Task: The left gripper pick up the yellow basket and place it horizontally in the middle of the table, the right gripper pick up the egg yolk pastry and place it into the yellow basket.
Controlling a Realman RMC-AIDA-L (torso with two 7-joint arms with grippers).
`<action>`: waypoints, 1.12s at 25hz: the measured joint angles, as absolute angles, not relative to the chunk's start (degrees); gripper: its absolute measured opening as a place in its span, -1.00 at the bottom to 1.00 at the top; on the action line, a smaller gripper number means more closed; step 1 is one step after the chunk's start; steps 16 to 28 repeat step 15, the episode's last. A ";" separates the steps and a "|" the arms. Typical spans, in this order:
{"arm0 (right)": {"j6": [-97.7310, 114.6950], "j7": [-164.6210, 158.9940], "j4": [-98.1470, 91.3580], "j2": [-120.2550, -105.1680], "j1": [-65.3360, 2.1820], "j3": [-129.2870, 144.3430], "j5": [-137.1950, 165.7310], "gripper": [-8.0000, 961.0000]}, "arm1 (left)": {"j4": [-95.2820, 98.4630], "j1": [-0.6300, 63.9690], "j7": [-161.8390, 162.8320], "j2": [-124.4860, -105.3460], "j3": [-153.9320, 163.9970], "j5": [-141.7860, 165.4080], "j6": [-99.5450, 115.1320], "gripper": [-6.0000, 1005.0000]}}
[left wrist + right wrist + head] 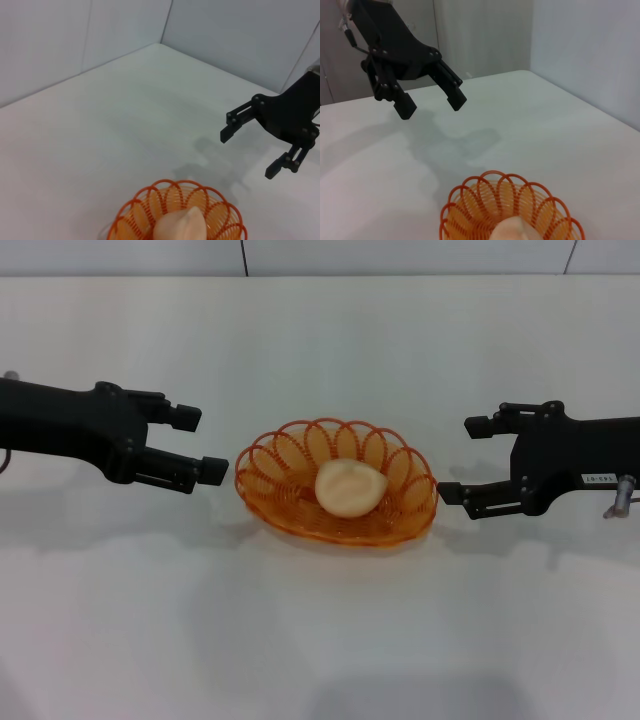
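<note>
The yellow basket (337, 495), an oval orange-yellow wire basket, lies lengthwise across the middle of the white table (320, 640). The egg yolk pastry (349, 488), pale and domed, rests inside it. My left gripper (200, 443) is open and empty, just left of the basket's rim, apart from it. My right gripper (465, 459) is open and empty, just right of the basket. The left wrist view shows the basket (180, 212), the pastry (180, 225) and the right gripper (250, 152). The right wrist view shows the basket (507, 207), the pastry (515, 232) and the left gripper (431, 102).
Grey wall panels (320, 255) stand behind the table's far edge. White tabletop stretches in front of and behind the basket.
</note>
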State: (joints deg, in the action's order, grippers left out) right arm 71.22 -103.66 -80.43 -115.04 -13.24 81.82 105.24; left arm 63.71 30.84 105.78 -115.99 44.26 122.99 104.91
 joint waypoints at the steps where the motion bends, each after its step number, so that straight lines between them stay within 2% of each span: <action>1: 71.25 -103.66 -80.47 -115.05 -13.25 81.82 105.25 0.79 | 63.69 30.84 105.77 -116.03 44.28 123.08 104.99 0.77; 28: 71.78 -103.67 -80.75 -115.04 -13.36 81.81 105.35 0.79 | 63.64 31.11 105.73 -116.06 44.39 122.86 106.09 0.77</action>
